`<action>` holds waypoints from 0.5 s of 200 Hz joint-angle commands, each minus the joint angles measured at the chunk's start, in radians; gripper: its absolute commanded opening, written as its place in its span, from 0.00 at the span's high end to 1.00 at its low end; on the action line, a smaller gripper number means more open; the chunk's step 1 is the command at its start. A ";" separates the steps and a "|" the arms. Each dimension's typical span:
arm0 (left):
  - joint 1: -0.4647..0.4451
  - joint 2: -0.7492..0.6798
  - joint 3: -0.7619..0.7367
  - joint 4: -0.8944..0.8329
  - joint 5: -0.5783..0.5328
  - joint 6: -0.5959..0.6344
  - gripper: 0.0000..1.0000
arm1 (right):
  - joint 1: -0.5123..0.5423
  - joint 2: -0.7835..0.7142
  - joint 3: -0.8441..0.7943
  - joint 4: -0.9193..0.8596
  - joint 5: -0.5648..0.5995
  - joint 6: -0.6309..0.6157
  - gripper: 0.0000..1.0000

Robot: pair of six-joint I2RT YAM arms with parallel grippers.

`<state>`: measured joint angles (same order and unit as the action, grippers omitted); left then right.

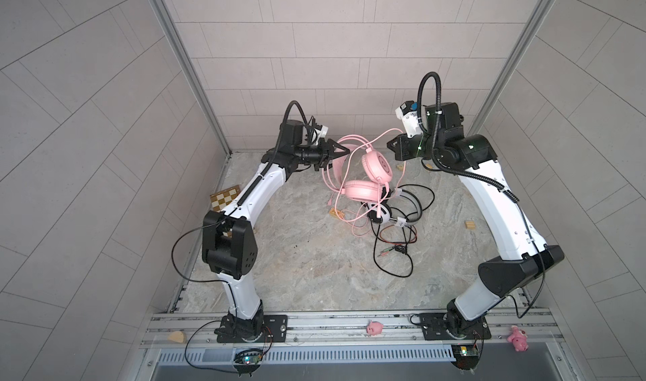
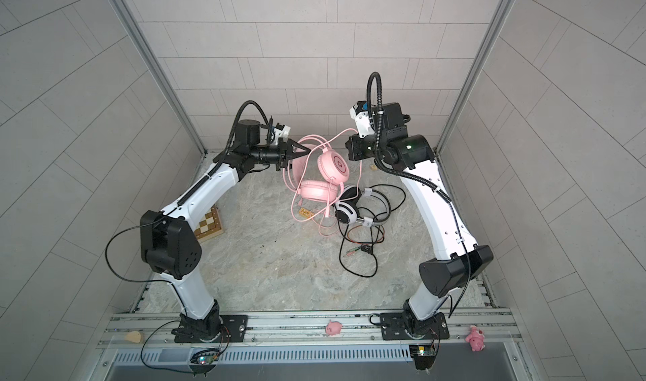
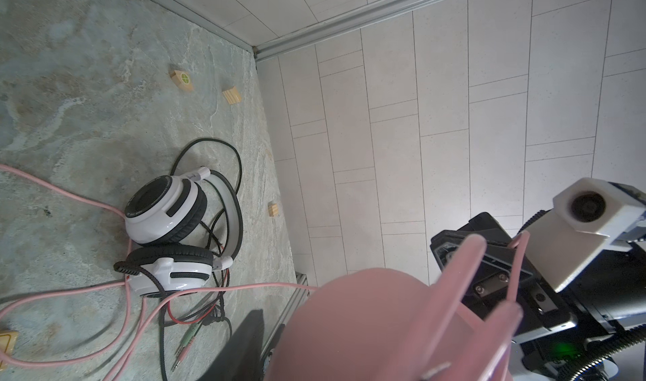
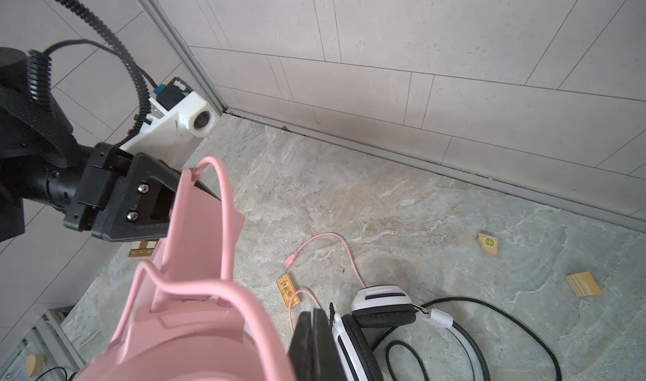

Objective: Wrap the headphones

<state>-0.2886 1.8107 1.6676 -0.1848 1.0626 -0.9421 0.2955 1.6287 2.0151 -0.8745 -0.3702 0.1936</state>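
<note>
A small chessboard (image 1: 225, 199) is being shown at the left edge of a marbled surface (image 1: 297, 278), a wooden block (image 1: 470, 224) near its right edge. One pink pig toy (image 1: 374, 328) is being shown midway along the front rail (image 1: 314, 321), a second pig toy (image 1: 519, 339) at its right end.

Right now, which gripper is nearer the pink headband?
Left: the left gripper grips the pink headband itself. The right gripper hangs apart, beyond the pink earcups, pinching only the pink cable.
</note>
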 commanded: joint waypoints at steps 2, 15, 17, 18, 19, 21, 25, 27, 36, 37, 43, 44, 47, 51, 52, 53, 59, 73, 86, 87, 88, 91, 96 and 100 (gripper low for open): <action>-0.003 -0.046 0.040 0.025 0.053 -0.013 1.00 | -0.035 -0.016 -0.052 0.041 0.010 0.020 1.00; 0.001 -0.045 0.038 0.033 0.055 -0.017 1.00 | -0.056 -0.033 -0.101 0.064 0.006 0.026 1.00; 0.002 -0.046 0.037 0.035 0.056 -0.019 1.00 | -0.059 -0.036 -0.107 0.068 0.004 0.027 1.00; 0.002 -0.046 0.037 0.036 0.056 -0.020 1.00 | -0.061 -0.038 -0.111 0.070 0.004 0.029 1.00; 0.002 -0.046 0.037 0.038 0.057 -0.022 1.00 | -0.063 -0.039 -0.114 0.072 0.003 0.029 1.00; 0.003 -0.046 0.036 0.041 0.057 -0.025 1.00 | -0.067 -0.040 -0.123 0.076 0.001 0.030 1.00; 0.006 -0.047 0.032 0.051 0.059 -0.032 1.00 | -0.073 -0.045 -0.136 0.083 -0.001 0.033 1.00; 0.007 -0.048 0.030 0.056 0.059 -0.037 1.00 | -0.076 -0.047 -0.143 0.085 -0.003 0.035 1.00; 0.015 -0.053 0.016 0.100 0.060 -0.066 1.00 | -0.088 -0.055 -0.171 0.099 -0.009 0.040 1.00; 0.015 -0.054 0.013 0.103 0.060 -0.070 1.00 | -0.090 -0.056 -0.175 0.101 -0.009 0.040 1.00; 0.021 -0.058 -0.001 0.148 0.060 -0.094 1.00 | -0.096 -0.059 -0.193 0.110 -0.009 0.041 1.00; 0.023 -0.058 -0.004 0.156 0.060 -0.098 1.00 | -0.097 -0.059 -0.196 0.111 -0.009 0.042 1.00; 0.026 -0.059 -0.010 0.177 0.060 -0.117 1.00 | -0.097 -0.061 -0.204 0.114 -0.011 0.044 1.00; 0.031 -0.060 -0.019 0.205 0.059 -0.138 1.00 | -0.100 -0.061 -0.212 0.119 -0.015 0.045 1.00; 0.033 -0.061 -0.020 0.213 0.058 -0.141 1.00 | -0.101 -0.061 -0.215 0.121 -0.016 0.045 1.00; 0.033 -0.062 -0.022 0.220 0.058 -0.147 1.00 | -0.102 -0.061 -0.218 0.121 -0.017 0.046 1.00; 0.039 -0.061 -0.036 0.269 0.059 -0.183 1.00 | -0.104 -0.058 -0.231 0.128 -0.025 0.049 1.00; 0.049 -0.057 -0.056 0.373 0.063 -0.257 1.00 | -0.103 -0.051 -0.259 0.152 -0.060 0.063 1.00; 0.055 -0.048 -0.062 0.443 0.065 -0.311 1.00 | -0.103 -0.046 -0.298 0.204 -0.091 0.089 1.00; 0.055 -0.047 -0.062 0.447 0.065 -0.314 1.00 | -0.103 -0.047 -0.301 0.207 -0.093 0.090 1.00; 0.055 -0.047 -0.062 0.450 0.066 -0.317 1.00 | -0.102 -0.046 -0.304 0.210 -0.094 0.093 1.00; 0.055 -0.043 -0.062 0.461 0.066 -0.325 1.00 | -0.102 -0.047 -0.308 0.219 -0.098 0.098 1.00; 0.055 -0.041 -0.060 0.478 0.065 -0.338 1.00 | -0.102 -0.043 -0.323 0.237 -0.103 0.106 1.00; 0.057 -0.039 -0.060 0.492 0.063 -0.346 1.00 | -0.102 -0.041 -0.333 0.252 -0.106 0.113 1.00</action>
<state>-0.2432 1.7996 1.6024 0.0868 1.0847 -1.1378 0.1898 1.6138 1.7260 -0.7280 -0.4221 0.2558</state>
